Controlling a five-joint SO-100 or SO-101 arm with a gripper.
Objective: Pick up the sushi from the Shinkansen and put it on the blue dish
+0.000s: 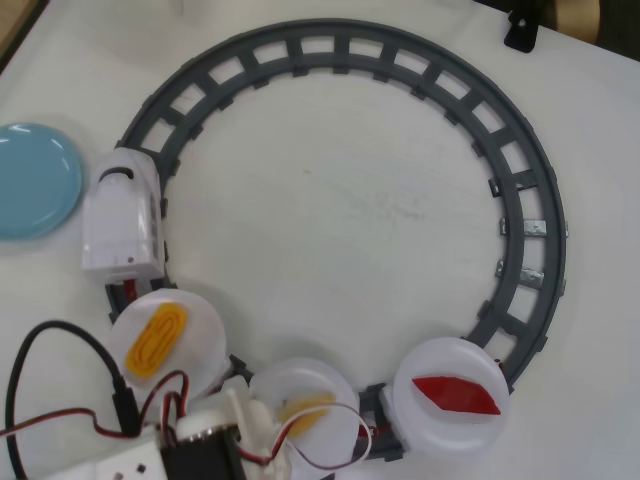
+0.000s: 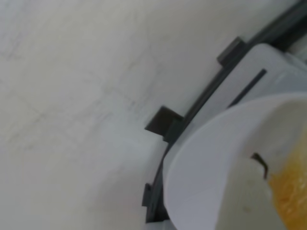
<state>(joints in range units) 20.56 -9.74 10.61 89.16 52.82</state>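
In the overhead view the white Shinkansen (image 1: 122,215) stands on the left of the ring track, pulling three white plates. The middle plate (image 1: 322,378) carries the pale orange sushi (image 1: 305,410), partly crossed by wires. My white gripper (image 1: 266,422) reaches in from the bottom edge and sits over that plate's left side, right beside the sushi; its jaws are not clear enough to read. The blue dish (image 1: 30,180) lies at the left edge, beside the train's nose. The wrist view shows the plate rim (image 2: 206,158) up close and a blurred orange patch of sushi (image 2: 290,194).
A yellow ridged piece (image 1: 155,340) rides the first plate and a red diamond piece (image 1: 455,393) the last. The dark grey circular track (image 1: 525,200) rings the white table. Black and red cables (image 1: 60,345) loop at the lower left. A black bracket (image 1: 522,30) sits top right.
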